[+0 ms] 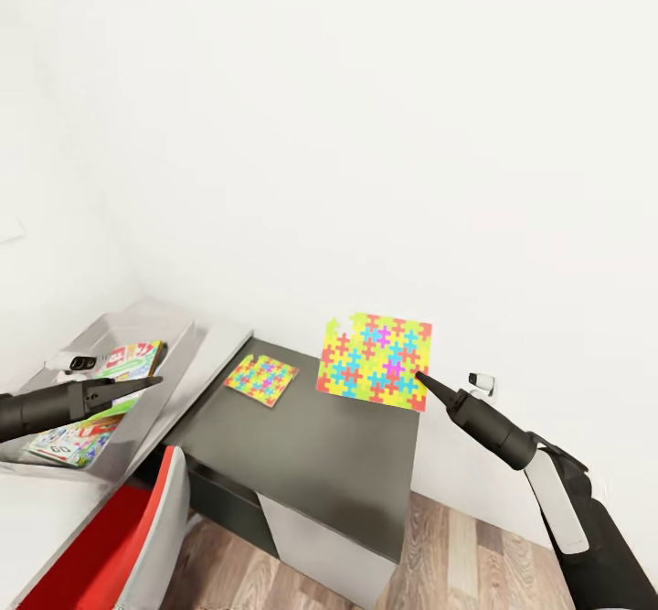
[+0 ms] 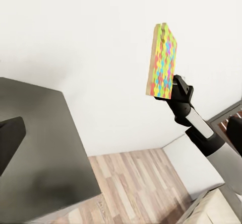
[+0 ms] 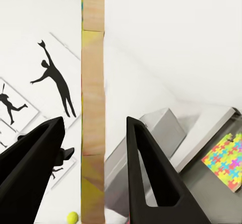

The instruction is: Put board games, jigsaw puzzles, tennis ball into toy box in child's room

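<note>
My right gripper (image 1: 422, 378) is shut on the lower corner of a jigsaw puzzle (image 1: 376, 360), holding it tilted upright in the air above the dark cabinet section (image 1: 311, 454) of the table. The right wrist view shows the panel's edge (image 3: 94, 108) between the fingers (image 3: 151, 173). In the left wrist view the same puzzle (image 2: 162, 65) stands edge-on above that gripper (image 2: 174, 85). A second jigsaw puzzle (image 1: 262, 379) lies flat on the cabinet top. The grey toy box (image 1: 174, 340) stands to the left with board games (image 1: 91, 409) inside. My left gripper (image 1: 151, 383) hovers open over it. A tennis ball (image 3: 72, 217) lies far off.
A red and grey chair (image 1: 137, 537) stands below the toy box at the table's front. The white wall runs right behind the table. Baseball silhouette pictures (image 3: 55, 83) hang on a wall. Wood-plank floor (image 1: 475, 555) lies right of the cabinet.
</note>
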### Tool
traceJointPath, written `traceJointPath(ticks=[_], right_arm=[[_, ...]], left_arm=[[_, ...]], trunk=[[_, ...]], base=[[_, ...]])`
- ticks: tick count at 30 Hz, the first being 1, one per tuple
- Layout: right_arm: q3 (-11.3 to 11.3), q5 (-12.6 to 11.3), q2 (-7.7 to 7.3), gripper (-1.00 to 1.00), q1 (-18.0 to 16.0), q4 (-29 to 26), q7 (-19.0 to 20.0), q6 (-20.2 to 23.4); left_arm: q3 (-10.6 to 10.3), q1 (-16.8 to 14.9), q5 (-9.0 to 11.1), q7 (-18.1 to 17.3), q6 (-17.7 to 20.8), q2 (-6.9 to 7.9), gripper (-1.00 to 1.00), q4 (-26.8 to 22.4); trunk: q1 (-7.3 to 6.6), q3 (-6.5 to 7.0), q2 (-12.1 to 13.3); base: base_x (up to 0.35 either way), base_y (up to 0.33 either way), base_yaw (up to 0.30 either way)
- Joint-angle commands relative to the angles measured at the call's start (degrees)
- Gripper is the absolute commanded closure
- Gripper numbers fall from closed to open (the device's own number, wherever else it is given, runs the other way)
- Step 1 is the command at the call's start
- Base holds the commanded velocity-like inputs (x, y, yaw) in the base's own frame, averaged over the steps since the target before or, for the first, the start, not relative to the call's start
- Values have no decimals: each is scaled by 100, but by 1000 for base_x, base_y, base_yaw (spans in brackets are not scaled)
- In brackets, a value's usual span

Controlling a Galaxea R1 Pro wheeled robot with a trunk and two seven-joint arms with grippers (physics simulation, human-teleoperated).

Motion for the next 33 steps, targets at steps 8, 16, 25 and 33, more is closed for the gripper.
traceJointPath(ticks=[8, 16, 25, 33], right_arm=[[12, -29, -2, 100, -3, -3, -9, 41], [7, -27, 3, 100, -3, -6, -13, 41], [34, -26, 7, 100, -3, -44, -32, 40], [43, -26, 9, 100, -3, -129, -35, 40]], left_arm=[[-3, -7, -15, -24, 61, 0, -100, 7], [-6, -7, -20, -24, 61, -5, -100, 9], [-10, -7, -24, -24, 61, -12, -100, 10], [-6, -7, -21, -24, 61, -9, -100, 9]], trunk=[[3, 8, -11], [3, 10, -11], [3, 51, -11], [3, 99, -11]], base=[[0, -1, 170], [0, 0, 20], [0, -76, 210], [2, -84, 241]])
